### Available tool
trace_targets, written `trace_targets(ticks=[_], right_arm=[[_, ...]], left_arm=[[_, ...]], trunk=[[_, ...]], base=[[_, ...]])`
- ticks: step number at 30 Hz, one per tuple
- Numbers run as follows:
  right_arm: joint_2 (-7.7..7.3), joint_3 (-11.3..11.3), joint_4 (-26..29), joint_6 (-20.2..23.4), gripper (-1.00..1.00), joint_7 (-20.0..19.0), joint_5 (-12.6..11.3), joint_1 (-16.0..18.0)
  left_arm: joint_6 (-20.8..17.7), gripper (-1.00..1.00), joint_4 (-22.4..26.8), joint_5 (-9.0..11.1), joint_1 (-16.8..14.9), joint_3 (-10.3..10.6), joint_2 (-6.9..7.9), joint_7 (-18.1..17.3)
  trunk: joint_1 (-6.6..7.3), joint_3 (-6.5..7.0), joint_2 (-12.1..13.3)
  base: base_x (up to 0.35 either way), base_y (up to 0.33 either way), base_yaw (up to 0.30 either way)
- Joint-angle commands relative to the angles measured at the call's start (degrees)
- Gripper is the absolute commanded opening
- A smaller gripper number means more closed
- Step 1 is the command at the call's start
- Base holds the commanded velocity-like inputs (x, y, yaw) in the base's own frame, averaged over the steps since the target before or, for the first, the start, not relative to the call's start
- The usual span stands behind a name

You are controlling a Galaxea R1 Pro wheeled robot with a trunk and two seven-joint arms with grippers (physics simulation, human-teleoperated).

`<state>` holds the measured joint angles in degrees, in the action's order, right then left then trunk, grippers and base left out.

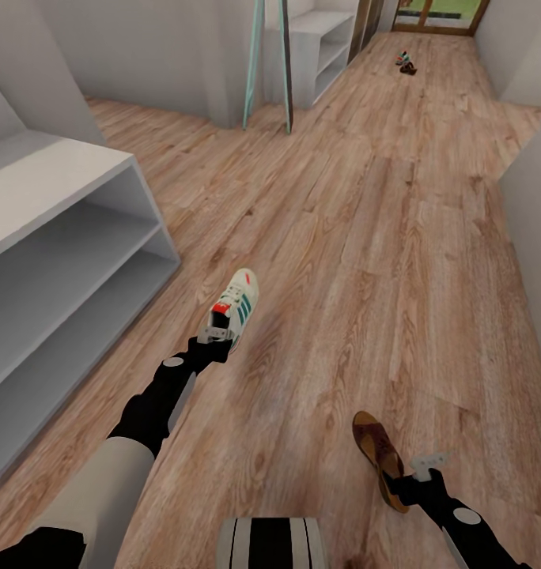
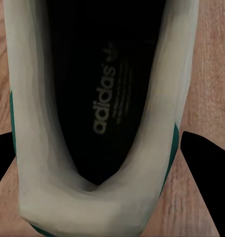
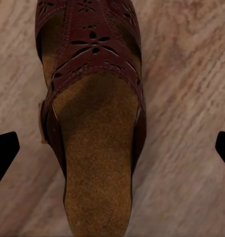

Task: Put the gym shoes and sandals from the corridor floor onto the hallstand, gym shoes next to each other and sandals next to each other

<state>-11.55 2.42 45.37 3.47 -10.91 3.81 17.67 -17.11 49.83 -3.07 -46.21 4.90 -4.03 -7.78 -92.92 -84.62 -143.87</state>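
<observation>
The grey-white hallstand [image 1: 73, 261] stands at the left of the plank floor [image 1: 365, 261]. The left gripper [image 1: 215, 332] reaches forward, its fingers [image 2: 204, 173] spread around the heel of a gym shoe [image 1: 237, 304] whose insole reads "adidas"; whether they touch is unclear. The right gripper [image 1: 417, 474] hangs wide open over a brown sandal [image 1: 379, 454] with punched flower straps. Another pair [image 1: 406, 63] lies far down the corridor.

Gym shoe [image 1: 237, 307]: white upper, green side stripes, red-orange tongue patch; black insole with pale grey lettering in the left wrist view.
Sandal [image 1: 377, 452]: dark brown leather straps with punched flower pattern, tan insole.
Corridor floor [image 1: 365, 237]: light brown wood-grain planks.
Hallstand [image 1: 57, 261]: pale grey-white.
Left claw [image 1: 217, 333]: black fingers, black wrist.
Right claw [image 1: 423, 468]: black fingers, black wrist.
Far pair of shoes [image 1: 406, 62]: brown, with green and red spots.
</observation>
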Motion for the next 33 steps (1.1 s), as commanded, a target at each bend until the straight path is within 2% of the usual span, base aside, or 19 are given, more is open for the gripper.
trace_targets(ticks=[1,7,10,14,27,33], right_arm=[[0.03,0.23,0.08,0.31,1.00,-0.38,0.40,-0.01],[0.12,0.22,-3.59,-0.27,1.00,-0.14,0.42,-0.01],[0.28,0.22,-7.32,-2.57,1.00,-0.04,0.46,-0.01],[0.47,0.25,-9.26,-5.35,1.00,-0.01,0.47,0.04],[0.48,0.35,-9.76,-7.51,1.00,0.01,0.41,0.08],[0.42,0.49,-9.70,-8.38,1.00,0.01,0.41,0.08]], left_arm=[[-0.29,-1.00,0.09,-0.35,-0.02,-0.06,-0.02,-0.22],[-0.30,-1.00,0.09,-0.35,-0.01,-0.06,0.01,-0.22],[-0.30,-1.00,0.09,-0.35,-0.02,-0.06,0.00,-0.22],[-0.36,-1.00,0.09,-0.35,-0.38,-0.13,-0.14,-0.19],[-0.46,-1.00,0.10,0.02,-0.97,-0.24,-0.35,-0.13],[-0.46,-1.00,0.16,0.08,-0.95,-0.24,-0.33,-0.13]], trunk=[[0.01,-0.12,-0.02],[0.01,-0.52,-0.02],[0.01,-0.58,-0.02],[0.01,-0.60,-0.02],[0.01,-0.61,-0.02],[-0.14,-1.94,-0.10]], base=[[0.000,0.000,0.082],[0.000,0.000,0.064],[0.000,0.000,0.017],[0.000,0.000,0.006],[0.000,0.000,0.000],[0.000,0.000,0.000]])
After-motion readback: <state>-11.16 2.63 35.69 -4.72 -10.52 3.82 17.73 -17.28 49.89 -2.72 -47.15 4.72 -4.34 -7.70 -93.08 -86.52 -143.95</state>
